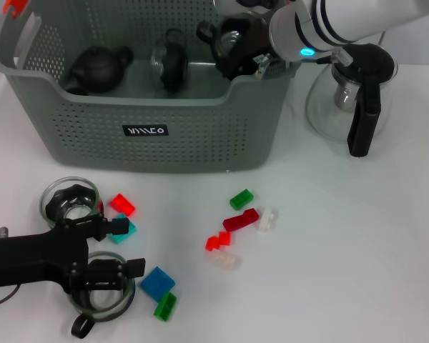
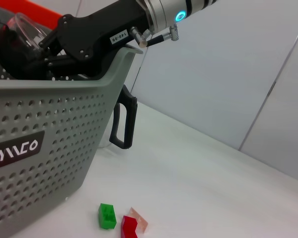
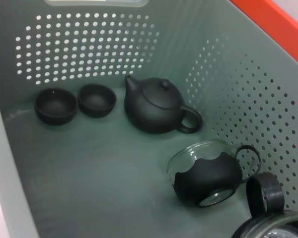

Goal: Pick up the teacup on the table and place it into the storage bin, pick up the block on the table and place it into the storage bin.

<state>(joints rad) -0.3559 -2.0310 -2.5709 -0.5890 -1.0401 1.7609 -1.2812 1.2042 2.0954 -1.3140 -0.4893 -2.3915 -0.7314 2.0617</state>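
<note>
A white bench (image 1: 343, 250) carries everything; the left wrist view best shows pale wall panels (image 2: 228, 74) behind it. At the near left, the left pincer (image 1: 125, 249) lies low over the bench, its fingers apart near a teal block (image 1: 123, 230), with a glass teacup (image 1: 70, 201) just beyond the arm and another (image 1: 104, 296) under it. A red block (image 1: 121, 204), a blue block (image 1: 157, 283) and a green block (image 1: 165, 306) lie nearby; more loose blocks (image 1: 237, 220) are scattered mid-bench. The storage bin (image 1: 143, 132), grey-green with perforated walls, a black label and an orange-red clip, stands at the far left-centre. The right pincer (image 1: 232, 46) hangs inside its right end, clamped on a glass teacup in a black sleeve (image 1: 234, 41). The right wrist view best shows the bin's floor: two dark bowls (image 3: 74, 104), a dark teapot (image 3: 159, 106) and a tipped sleeved teacup (image 3: 208, 173). A glass pitcher (image 1: 350, 100) stands right of the bin.
</note>
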